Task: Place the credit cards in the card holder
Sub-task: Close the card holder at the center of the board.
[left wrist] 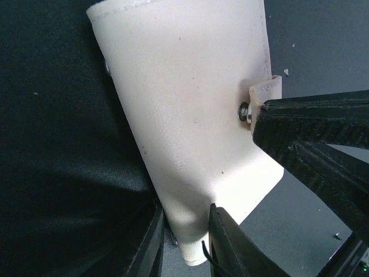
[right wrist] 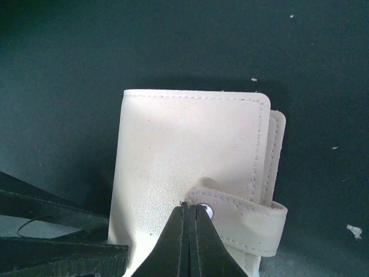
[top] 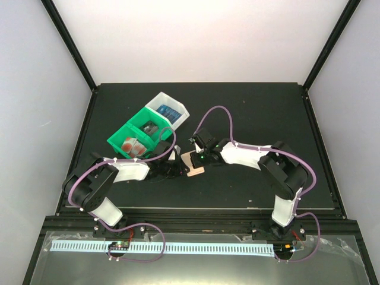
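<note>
The cream card holder [top: 194,164] lies folded on the black table between my two grippers, with its snap tab [right wrist: 248,222] wrapped over its edge. My left gripper [top: 180,164] is shut on the holder's near end [left wrist: 190,115], with one finger on each side of it [left wrist: 184,231]. My right gripper [top: 198,155] is shut, its tips [right wrist: 192,206] touching the tab's end at the metal snap. A red card [top: 129,145] and a dark card [top: 148,127] lie in the green bin. A blue card [top: 169,111] lies in the white bin.
The green bin [top: 119,138] and the white bin [top: 181,107] stand side by side behind my left arm, at the back left of the table. My right gripper's fingers [left wrist: 311,133] cross the right side of the left wrist view.
</note>
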Robot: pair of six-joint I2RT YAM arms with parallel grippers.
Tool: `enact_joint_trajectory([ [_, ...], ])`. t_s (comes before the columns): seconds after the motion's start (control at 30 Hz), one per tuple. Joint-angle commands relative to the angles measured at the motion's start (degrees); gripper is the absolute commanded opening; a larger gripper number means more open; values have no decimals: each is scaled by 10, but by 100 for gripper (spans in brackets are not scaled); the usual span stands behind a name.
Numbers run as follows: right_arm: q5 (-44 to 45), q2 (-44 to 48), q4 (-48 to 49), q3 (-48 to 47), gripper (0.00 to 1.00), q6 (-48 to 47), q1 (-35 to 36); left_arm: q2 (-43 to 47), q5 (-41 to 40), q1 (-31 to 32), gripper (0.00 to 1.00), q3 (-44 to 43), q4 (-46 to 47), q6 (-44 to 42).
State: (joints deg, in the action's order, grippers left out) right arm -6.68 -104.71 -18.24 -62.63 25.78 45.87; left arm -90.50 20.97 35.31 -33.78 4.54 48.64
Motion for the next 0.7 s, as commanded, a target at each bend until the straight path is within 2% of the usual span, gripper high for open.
enact_joint_trajectory([
  [0.0, -10, -14, -9, -13, 1, -7, -2, -13, -28, -3, 24, 13, -33, -7],
  [0.67, 0, -76, -86, -68, 1, 5, -2, -16, -29, -2, 23, 12, -34, -9],
])
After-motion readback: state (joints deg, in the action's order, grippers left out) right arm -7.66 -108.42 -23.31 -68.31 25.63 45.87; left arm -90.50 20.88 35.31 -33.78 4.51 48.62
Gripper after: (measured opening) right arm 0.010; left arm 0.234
